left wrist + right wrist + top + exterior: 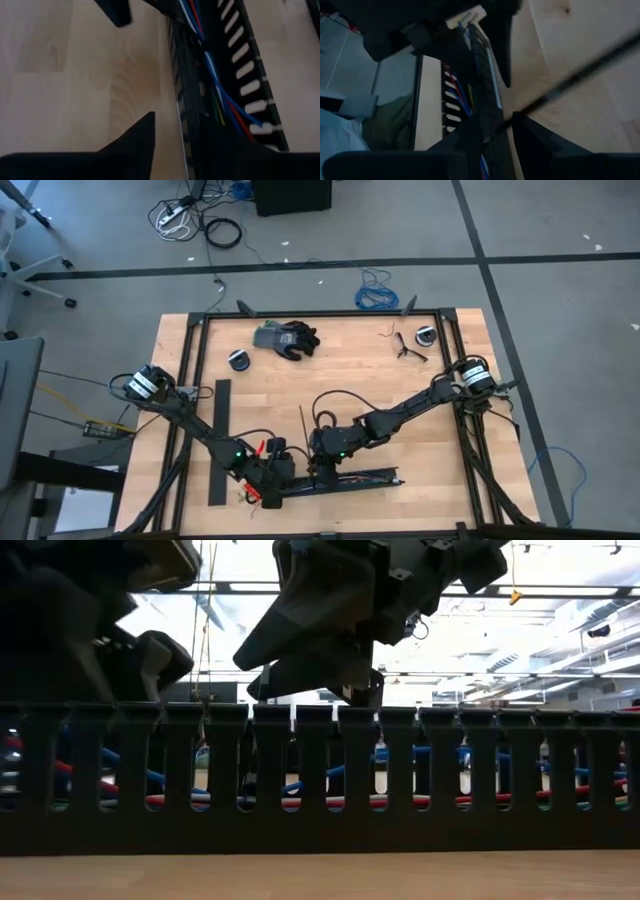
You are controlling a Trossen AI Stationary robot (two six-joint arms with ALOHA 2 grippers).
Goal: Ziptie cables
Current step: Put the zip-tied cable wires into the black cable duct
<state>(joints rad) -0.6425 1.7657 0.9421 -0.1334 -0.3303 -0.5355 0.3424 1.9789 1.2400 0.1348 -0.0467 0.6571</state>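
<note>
Near the front edge of the pale wooden counter [350, 370], the thin blue, red and white cables [210, 70] are seen lying inside the long black slotted plastic channel [345, 478]. The left gripper [270, 480] is held at the channel's left end with its jaws spread, one finger on each side of the far channel wall. The right gripper [322, 465] is placed just beside it over the channel, jaws part open above the channel wall; they are not pinching it.

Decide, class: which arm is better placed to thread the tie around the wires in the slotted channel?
Probably the right. The right gripper hangs over the channel mid-length, where the cables lie. The left gripper sits at the channel's end, its fingers straddling the wall, apparently steadying it.
</note>
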